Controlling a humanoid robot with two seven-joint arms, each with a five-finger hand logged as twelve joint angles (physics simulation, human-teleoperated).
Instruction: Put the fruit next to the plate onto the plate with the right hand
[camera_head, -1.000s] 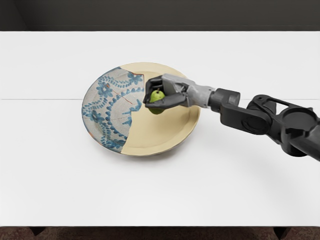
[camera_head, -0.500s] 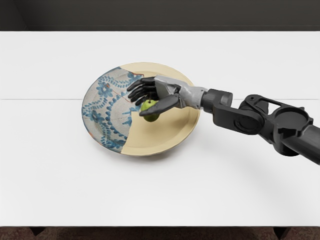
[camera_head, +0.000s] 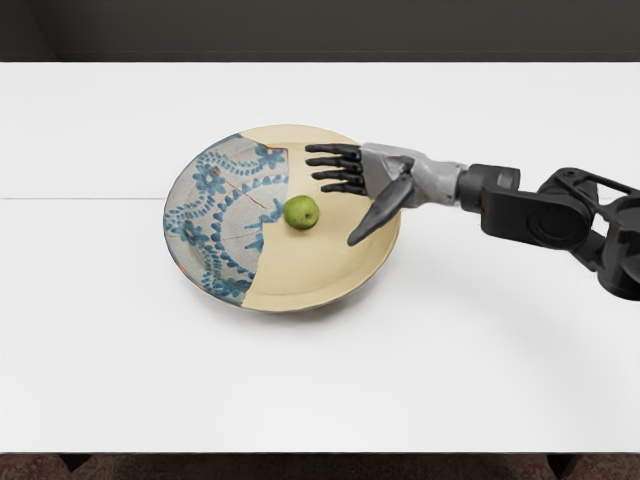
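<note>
A: Entry, largest first. White table (camera_head: 480, 360) with a matte top. On it sits the plate (camera_head: 315, 275), shallow and cream, with a blue dotted pattern over its left part.

B: Right hand (camera_head: 378, 180)?

A: Over the plate's right rim, arm coming in from the right. Fingers (camera_head: 330, 162) straight and spread, thumb angled down toward the plate, holding nothing. There is a clear gap between hand and fruit. Left arm not visible.

B: And the fruit (camera_head: 300, 212)?

A: Small, round, green — it lies on the cream part of the plate near the middle, just beside the edge of the blue pattern. Placement looks done.

B: Handling?

A: Judgement only: light and firm, with a smooth skin, so probably a little slippery and apt to roll in the shallow dish. If retaken, close fingers and thumb around its widest part from above. The plate looks ceramic — breakable, so avoid knocks.

B: Labels, writing?

A: None legible. No brand or sticker on fruit or plate; the pattern is ornament only.
</note>
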